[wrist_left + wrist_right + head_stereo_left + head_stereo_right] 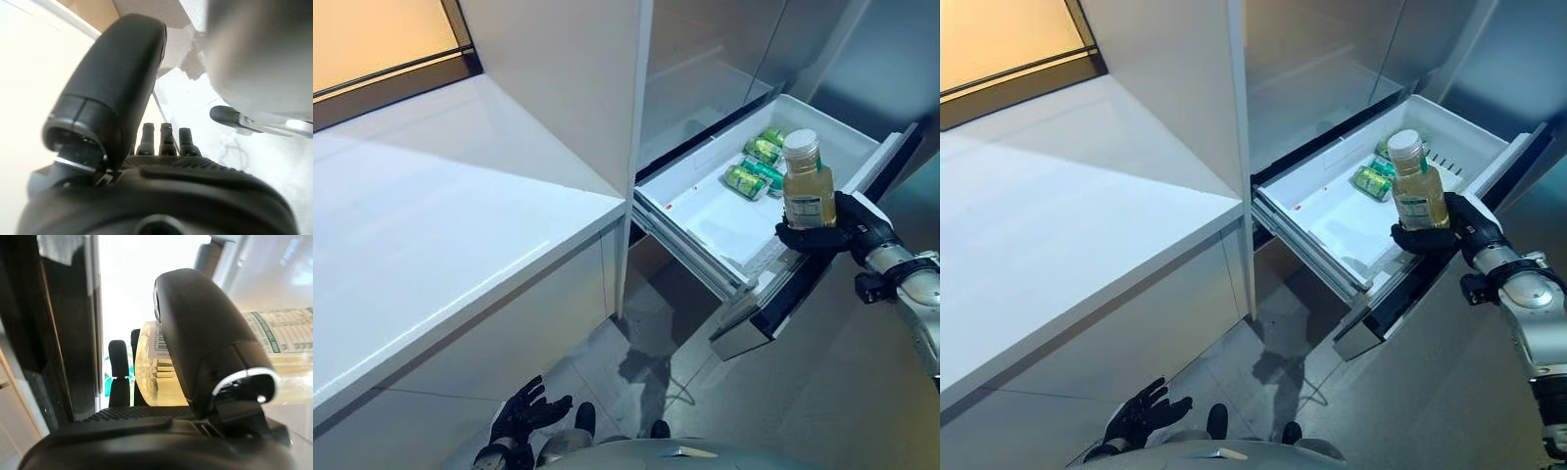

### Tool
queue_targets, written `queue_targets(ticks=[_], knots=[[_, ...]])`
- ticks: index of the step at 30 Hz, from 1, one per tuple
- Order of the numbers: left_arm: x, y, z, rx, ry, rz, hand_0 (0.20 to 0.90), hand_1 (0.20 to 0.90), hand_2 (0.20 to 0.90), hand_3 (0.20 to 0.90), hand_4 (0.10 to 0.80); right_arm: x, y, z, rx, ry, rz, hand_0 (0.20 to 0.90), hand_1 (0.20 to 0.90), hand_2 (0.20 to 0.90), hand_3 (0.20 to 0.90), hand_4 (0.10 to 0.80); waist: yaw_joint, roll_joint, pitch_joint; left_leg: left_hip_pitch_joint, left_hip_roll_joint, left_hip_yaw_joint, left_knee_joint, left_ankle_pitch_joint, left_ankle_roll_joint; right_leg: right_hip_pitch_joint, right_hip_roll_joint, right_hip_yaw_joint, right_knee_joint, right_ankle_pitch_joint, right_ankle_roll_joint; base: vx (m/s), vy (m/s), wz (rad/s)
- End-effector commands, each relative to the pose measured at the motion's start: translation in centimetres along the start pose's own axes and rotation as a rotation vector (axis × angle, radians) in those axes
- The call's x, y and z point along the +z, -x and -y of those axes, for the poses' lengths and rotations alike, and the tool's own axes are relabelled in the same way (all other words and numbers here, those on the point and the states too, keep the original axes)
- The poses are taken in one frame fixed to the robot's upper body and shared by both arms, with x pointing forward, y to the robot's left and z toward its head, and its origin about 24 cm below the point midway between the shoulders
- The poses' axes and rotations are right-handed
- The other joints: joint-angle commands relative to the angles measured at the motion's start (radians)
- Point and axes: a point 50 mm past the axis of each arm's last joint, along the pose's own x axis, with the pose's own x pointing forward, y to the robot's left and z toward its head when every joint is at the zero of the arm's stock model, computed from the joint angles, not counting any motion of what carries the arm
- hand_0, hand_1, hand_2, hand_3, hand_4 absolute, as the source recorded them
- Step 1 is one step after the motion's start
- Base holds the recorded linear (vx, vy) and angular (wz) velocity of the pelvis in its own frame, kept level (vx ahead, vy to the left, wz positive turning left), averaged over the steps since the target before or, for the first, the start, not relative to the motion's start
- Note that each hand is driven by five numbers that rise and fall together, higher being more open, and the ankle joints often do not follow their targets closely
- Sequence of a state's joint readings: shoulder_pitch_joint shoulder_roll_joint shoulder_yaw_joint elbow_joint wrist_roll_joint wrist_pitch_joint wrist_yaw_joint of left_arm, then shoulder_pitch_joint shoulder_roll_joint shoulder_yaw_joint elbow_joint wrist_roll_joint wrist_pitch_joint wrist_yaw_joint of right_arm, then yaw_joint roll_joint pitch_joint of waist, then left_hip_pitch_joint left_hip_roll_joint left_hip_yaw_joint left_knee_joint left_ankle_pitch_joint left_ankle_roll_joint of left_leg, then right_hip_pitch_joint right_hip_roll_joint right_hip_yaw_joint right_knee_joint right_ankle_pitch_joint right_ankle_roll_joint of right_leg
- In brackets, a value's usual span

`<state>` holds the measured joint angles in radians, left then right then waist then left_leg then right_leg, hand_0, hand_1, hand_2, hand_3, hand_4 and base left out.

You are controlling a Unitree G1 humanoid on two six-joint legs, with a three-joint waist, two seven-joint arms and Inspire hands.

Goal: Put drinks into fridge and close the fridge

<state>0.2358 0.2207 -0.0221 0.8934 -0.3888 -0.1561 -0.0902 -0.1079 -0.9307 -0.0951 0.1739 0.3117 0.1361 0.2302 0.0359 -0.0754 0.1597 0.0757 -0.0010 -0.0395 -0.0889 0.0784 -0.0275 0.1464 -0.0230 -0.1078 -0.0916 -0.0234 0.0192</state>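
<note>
My right hand is shut on a bottle of pale yellow drink with a white cap. It holds the bottle upright over the front right part of the open white fridge drawer. In the right wrist view the thumb lies across the bottle. Green cans lie at the back of the drawer. My left hand hangs low near the floor, open and empty, and also shows in the left wrist view.
A white counter runs along the left, ending at a tall white panel beside the fridge. The drawer's dark front juts out over the grey floor.
</note>
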Motion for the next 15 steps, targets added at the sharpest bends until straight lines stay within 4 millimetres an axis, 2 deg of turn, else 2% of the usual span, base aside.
queue_targets(ticks=[1, 10, 15], knots=[[0.7, 0.5, -3.5, 0.058, -0.123, 0.001, 0.9, 0.9, 0.9, 0.9, 0.8, 11.8, -0.3, 6.6, -0.163, 0.119, 0.436, 0.3, 0.3, 0.3, 0.2, 0.1, 0.063, -0.066, -0.063, 0.024, -0.055, 0.012, 0.012, -0.101, 0.048, -0.051, 0.018, -0.002, 0.021, 0.064, 0.041, 0.115, -0.057, 0.03], [1.1, 1.2, -5.6, 0.082, -0.156, -0.01, 0.9, 0.9, 0.9, 0.9, 0.8, 12.3, -2.5, 7.4, -0.133, 0.124, 0.333, 0.3, 0.3, 0.3, 0.2, 0.1, 0.124, -0.102, -0.016, -0.008, -0.051, -0.023, 0.019, -0.094, 0.052, -0.068, 0.032, -0.01, 0.026, 0.068, 0.038, 0.055, -0.061, 0.06], [2.6, 1.2, -6.6, 0.082, -0.185, 0.028, 0.9, 0.9, 0.9, 0.9, 0.8, 12.2, -4.2, 7.4, -0.144, 0.091, 0.24, 0.3, 0.3, 0.3, 0.2, 0.1, 0.172, -0.126, 0.043, -0.062, -0.046, -0.052, 0.027, -0.081, 0.052, -0.104, 0.043, -0.022, 0.032, 0.078, 0.033, -0.045, -0.099, 0.14]])
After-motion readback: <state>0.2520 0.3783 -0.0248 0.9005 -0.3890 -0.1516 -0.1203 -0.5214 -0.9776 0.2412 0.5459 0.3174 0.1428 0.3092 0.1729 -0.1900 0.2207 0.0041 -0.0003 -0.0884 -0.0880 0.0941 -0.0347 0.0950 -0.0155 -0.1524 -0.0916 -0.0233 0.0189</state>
